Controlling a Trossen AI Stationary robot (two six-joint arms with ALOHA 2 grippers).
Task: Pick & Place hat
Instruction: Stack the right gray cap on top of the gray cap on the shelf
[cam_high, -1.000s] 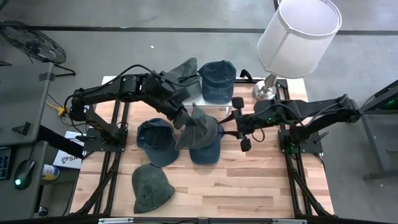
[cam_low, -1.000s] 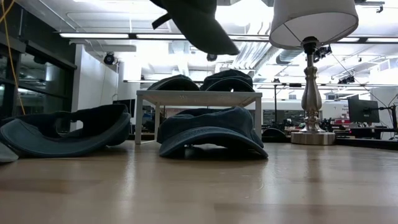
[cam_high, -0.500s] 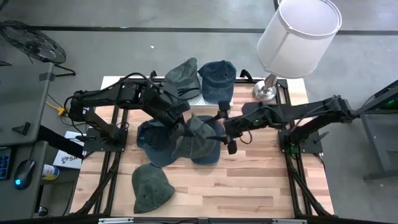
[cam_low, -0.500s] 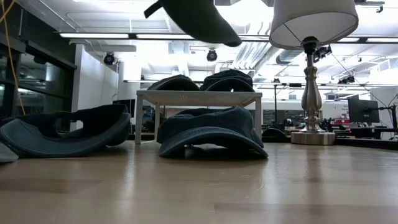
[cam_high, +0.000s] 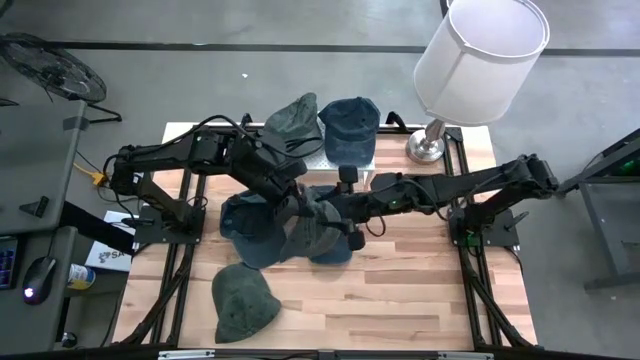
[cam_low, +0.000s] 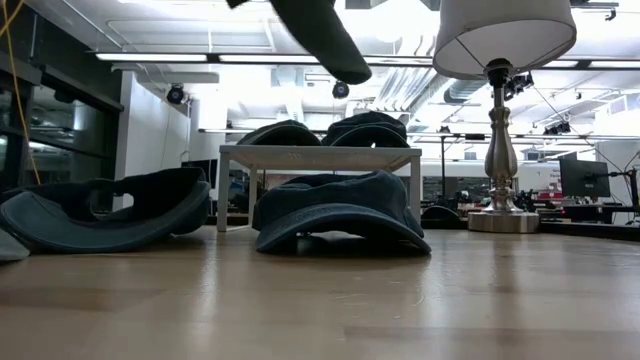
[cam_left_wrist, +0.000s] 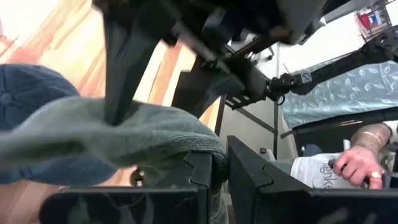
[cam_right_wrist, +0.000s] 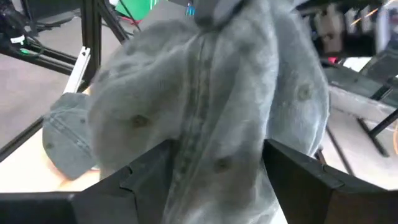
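Grey-green cloth cap held aloft between both hands.

The left hand (cam_high: 292, 193) is clamped on the edge of the grey-green cloth cap (cam_high: 308, 222), which hangs above the wooden slatted surface (cam_high: 400, 300); the right hand (cam_high: 347, 207) has its fingers (cam_right_wrist: 149, 171) spread wide on either side of the cap's crown, not pinching it. Below lie two dark blue denim caps (cam_high: 250, 228) (one partly hidden under the lifted cap) and a green cap (cam_high: 243, 303) nearer the front edge. Two more caps sit on a small white stand (cam_low: 318, 152) at the back, beside a silver lamp with a white shade (cam_high: 478, 50).
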